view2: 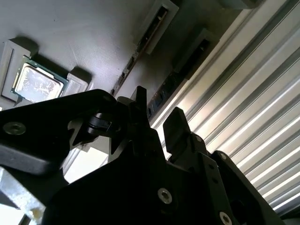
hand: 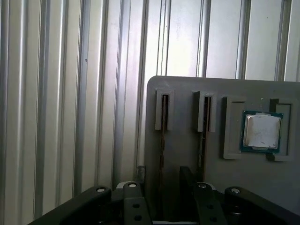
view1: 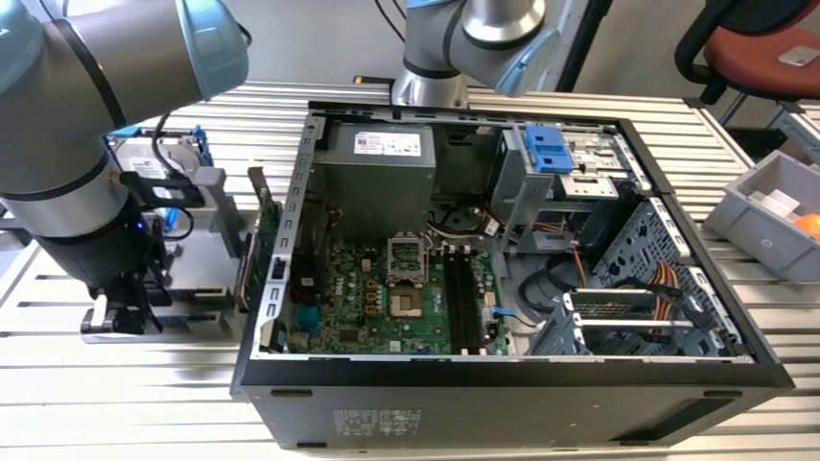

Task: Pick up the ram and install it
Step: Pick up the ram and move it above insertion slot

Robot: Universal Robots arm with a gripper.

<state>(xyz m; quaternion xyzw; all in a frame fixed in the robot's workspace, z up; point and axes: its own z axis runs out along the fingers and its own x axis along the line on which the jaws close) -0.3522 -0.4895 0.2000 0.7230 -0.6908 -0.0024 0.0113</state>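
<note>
Fingers of my gripper stand apart astride the ram in its tray, at the exterior view's left of the computer; I judge nothing lifted or installed yet.

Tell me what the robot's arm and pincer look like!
The arm is made of round silver-grey tubes with pale blue caps at the joints. Black cables loop near its dark wrist. The pincer is black, with two blocky fingers and small silver screws.

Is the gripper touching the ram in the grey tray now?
Cannot tell. In the first wrist view the gripper straddles the ram standing in the grey tray, but shadow hides whether a finger meets it.
</note>
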